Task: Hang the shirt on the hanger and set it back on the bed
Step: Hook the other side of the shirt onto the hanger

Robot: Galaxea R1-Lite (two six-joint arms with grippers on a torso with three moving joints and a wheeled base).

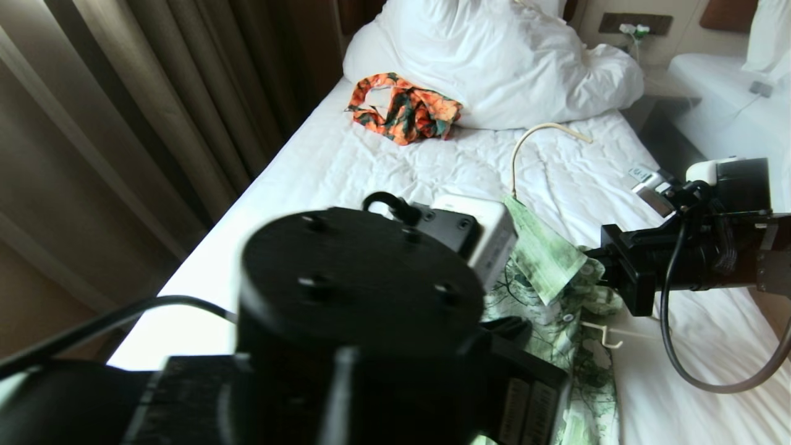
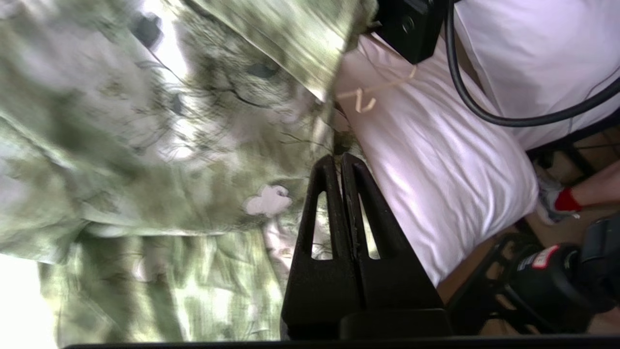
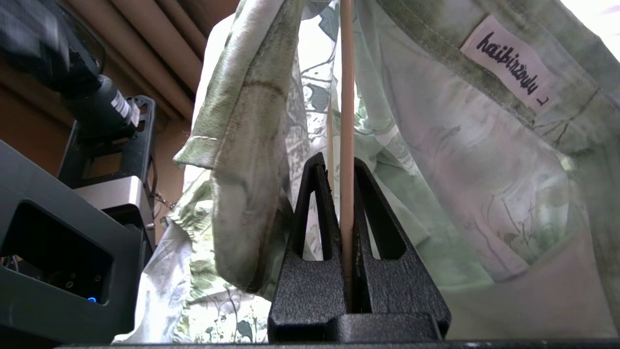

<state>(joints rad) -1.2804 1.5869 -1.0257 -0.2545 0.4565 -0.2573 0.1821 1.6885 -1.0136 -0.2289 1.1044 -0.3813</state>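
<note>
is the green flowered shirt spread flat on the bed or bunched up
Bunched up. The green flowered shirt hangs in folds around the cream wire hanger, lifted off the white-sheeted bed.

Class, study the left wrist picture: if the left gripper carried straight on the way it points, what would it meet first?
Most likely the shirt: the left gripper, fingers shut, aims at the shirt's edge on the bed, though depth is unclear.
</note>
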